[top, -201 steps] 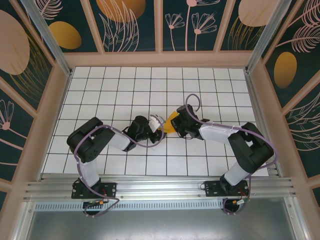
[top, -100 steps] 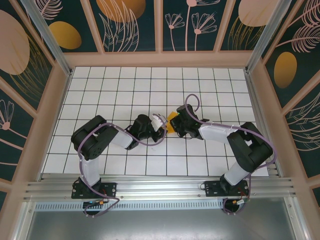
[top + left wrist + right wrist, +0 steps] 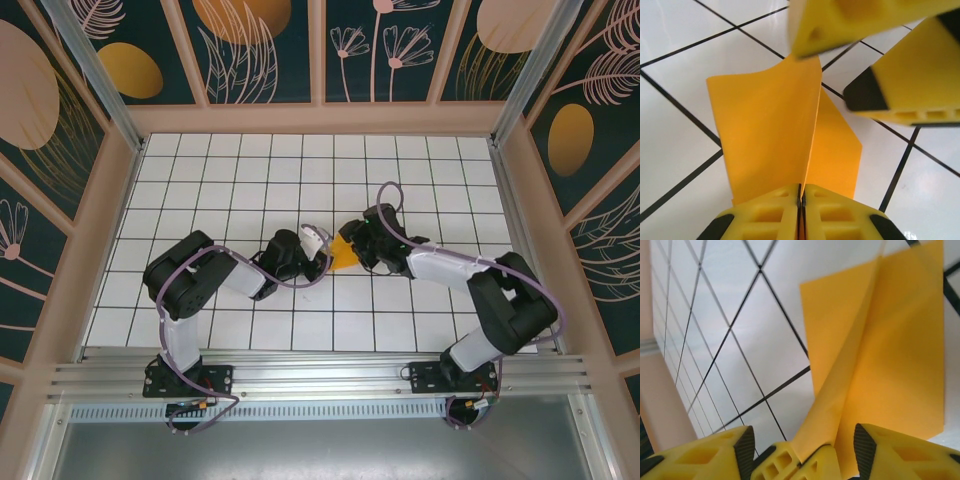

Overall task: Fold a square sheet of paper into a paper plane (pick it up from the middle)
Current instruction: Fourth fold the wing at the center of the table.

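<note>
**Folded orange paper pinched at mid-bench**

The orange-yellow folded paper plane (image 3: 343,256) sits near the middle of the white, black-gridded tile bench (image 3: 250,170). From overhead it looks like a small wedge. The wrist views show two flat flaps spreading from a raised centre ridge.

The left end effector (image 3: 801,199) is at the paper's 9 o'clock from overhead. Its yellow fingers are pressed flat together on that ridge, so it is closed and gripping the paper plane.

The right end effector (image 3: 803,445) is at about 2 o'clock. Its yellow, black-padded fingers stand apart, one on each side of the ridge, so it is open. Whether its pads brush the flaps cannot be told.

Both black arms reach in from the 6 o'clock edge.
</note>
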